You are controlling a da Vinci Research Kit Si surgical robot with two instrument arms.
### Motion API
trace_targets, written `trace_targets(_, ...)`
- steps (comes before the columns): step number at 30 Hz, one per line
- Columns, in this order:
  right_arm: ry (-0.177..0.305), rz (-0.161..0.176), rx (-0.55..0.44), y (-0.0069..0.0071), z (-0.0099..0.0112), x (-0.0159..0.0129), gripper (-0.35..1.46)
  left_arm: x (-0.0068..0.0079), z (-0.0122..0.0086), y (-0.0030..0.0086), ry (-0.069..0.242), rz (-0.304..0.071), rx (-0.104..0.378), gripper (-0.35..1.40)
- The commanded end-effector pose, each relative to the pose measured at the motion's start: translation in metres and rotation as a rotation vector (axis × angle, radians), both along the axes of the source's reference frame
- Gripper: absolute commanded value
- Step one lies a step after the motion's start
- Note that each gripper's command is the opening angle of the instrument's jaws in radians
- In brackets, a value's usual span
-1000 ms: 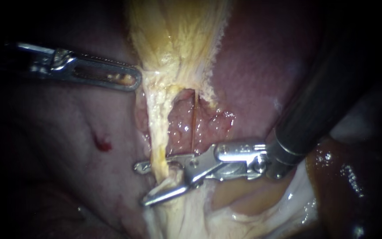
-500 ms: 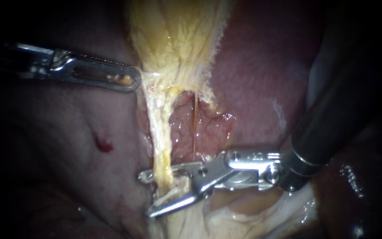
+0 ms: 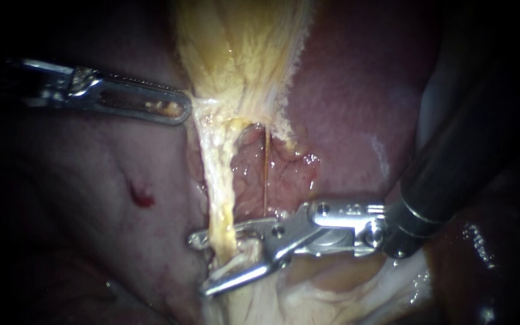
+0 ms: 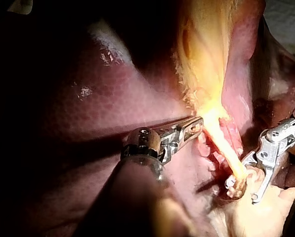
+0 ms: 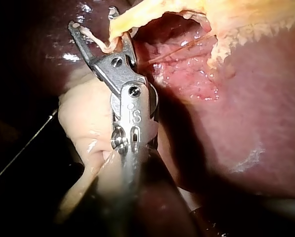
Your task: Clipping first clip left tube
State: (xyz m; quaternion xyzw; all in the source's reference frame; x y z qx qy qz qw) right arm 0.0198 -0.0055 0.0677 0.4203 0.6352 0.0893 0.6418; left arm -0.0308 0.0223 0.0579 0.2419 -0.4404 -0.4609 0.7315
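Two instruments: right instrument (image 3: 204, 263) end effector open (gap showing) around left tube (image 3: 216, 180); left instrument (image 3: 179, 111) end effector gripping gallbladder (image 3: 242, 48).

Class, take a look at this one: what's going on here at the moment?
Two instruments are working on a liver and gallbladder. The left instrument has its jaws shut on the gallbladder's lower edge, with the tissue drawn taut. The right instrument has its jaws open on either side of the left tube, the pale strand running down from the gallbladder. No clip shows on the tube yet.
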Motion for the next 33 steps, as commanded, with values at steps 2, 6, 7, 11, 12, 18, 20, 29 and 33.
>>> trace_targets(2, -0.002, -0.002, 0.000, 0.0001, 0.0002, -0.0003, 0.05, 0.0000, 0.0000, 0.0000, 0.000, 0.000, 0.000, -0.35)
trace_targets(6, -0.012, -0.006, 0.021, 0.0003, 0.0007, -0.0007, -0.12, 0.0000, 0.0000, 0.0000, 0.000, 0.000, 0.000, -0.35)
trace_targets(7, -0.015, -0.006, 0.026, 0.0004, 0.0007, -0.0007, -0.14, 0.0000, 0.0000, 0.0000, 0.000, 0.000, 0.000, -0.35)
trace_targets(11, -0.031, -0.016, 0.063, 0.0003, 0.0006, -0.0007, -0.28, 0.0000, 0.0000, 0.0000, 0.000, 0.000, 0.000, -0.35)
trace_targets(12, -0.033, -0.017, 0.068, 0.0003, 0.0006, -0.0008, -0.35, 0.0000, 0.0000, 0.0000, 0.000, 0.000, 0.000, -0.35)
trace_targets(18, -0.040, -0.022, 0.077, 0.0001, 0.0006, -0.0011, -0.35, 0.0000, 0.0000, 0.0000, 0.000, 0.000, 0.000, -0.35)
trace_targets(20, -0.040, -0.023, 0.077, 0.0001, 0.0006, -0.0011, -0.35, 0.0000, 0.0000, 0.0000, 0.000, 0.000, 0.000, -0.35)
trace_targets(29, -0.040, -0.023, 0.077, 0.0001, 0.0007, -0.0012, -0.35, 0.0000, -0.0001, 0.0000, 0.000, 0.000, 0.000, -0.35)
trace_targets(33, -0.040, -0.023, 0.077, 0.0002, 0.0008, -0.0012, -0.35, 0.0000, -0.0001, 0.0000, 0.000, 0.000, 0.001, -0.35)
